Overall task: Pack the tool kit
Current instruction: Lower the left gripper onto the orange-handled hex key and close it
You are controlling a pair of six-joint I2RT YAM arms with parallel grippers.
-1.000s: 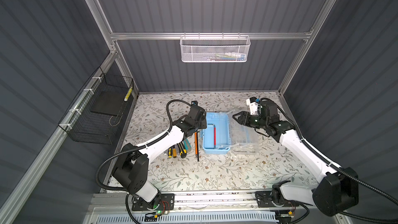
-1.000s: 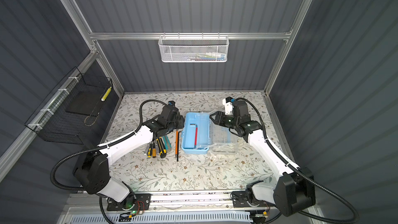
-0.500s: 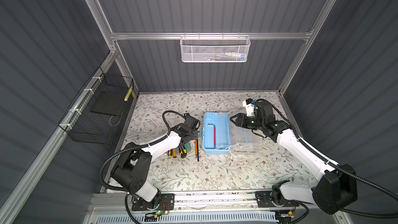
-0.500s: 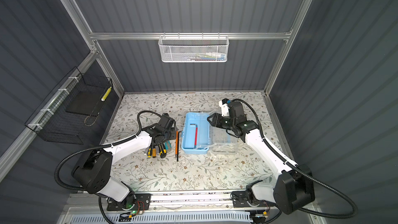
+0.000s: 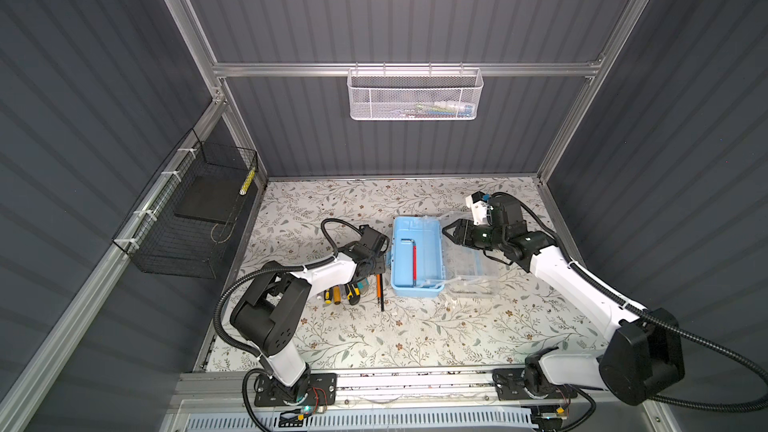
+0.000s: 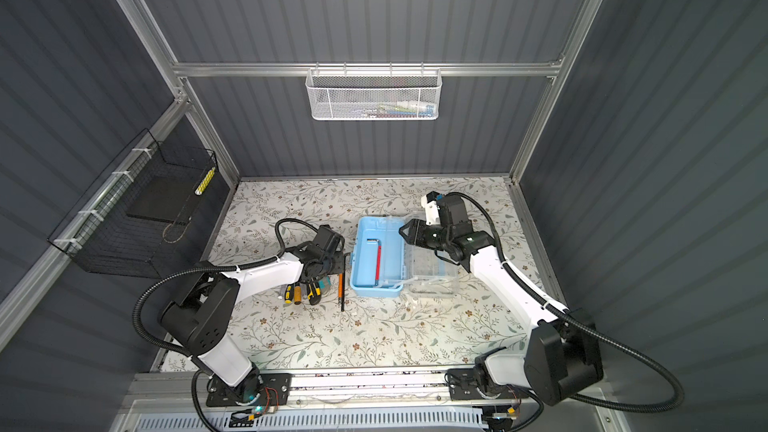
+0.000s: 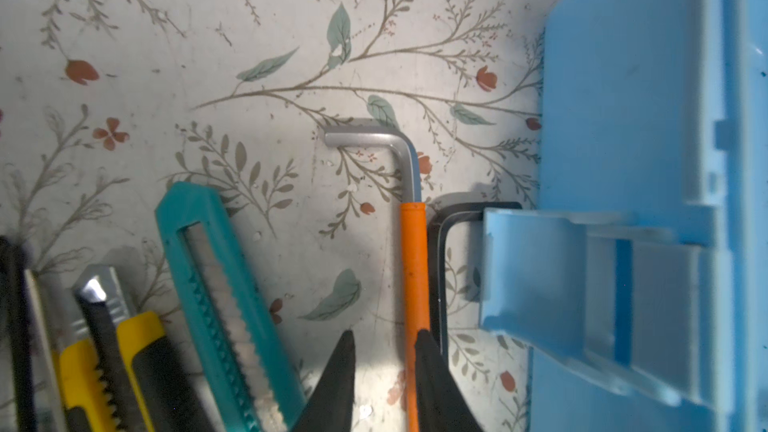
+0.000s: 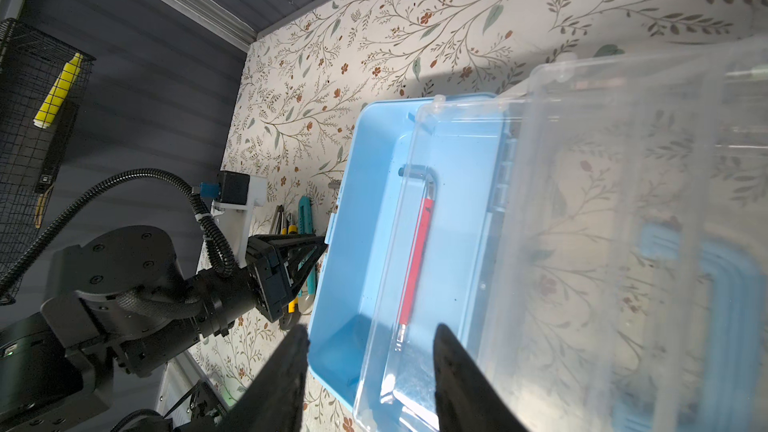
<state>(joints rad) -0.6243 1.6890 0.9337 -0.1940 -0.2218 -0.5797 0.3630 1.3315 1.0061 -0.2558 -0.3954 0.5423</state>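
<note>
The tool kit's light-blue box (image 5: 405, 284) stands open mid-table, its clear lid (image 5: 473, 280) swung out to the right. A red-sleeved hex key (image 5: 414, 263) lies inside. My left gripper (image 7: 385, 340) is down on the table just left of the box. Its jaws are narrow but apart, straddling an orange-sleeved hex key (image 7: 413, 268), and one fingertip (image 7: 424, 342) touches the sleeve. A black hex key (image 7: 440, 263) lies beside it, against the box's blue latch (image 7: 582, 284). My right gripper (image 8: 370, 347) hovers open over the box and the lid's edge, holding nothing.
A teal utility knife (image 7: 216, 284), a yellow-black knife (image 7: 120, 347) and screwdrivers (image 5: 338, 295) lie in a row left of the orange key. A white mesh basket (image 5: 413, 95) hangs on the back wall. A black wire basket (image 5: 195, 218) hangs on the left wall.
My left gripper has dropped from beside the box down to the table over the orange hex key, and its jaws have narrowed. The right gripper has barely shifted.
</note>
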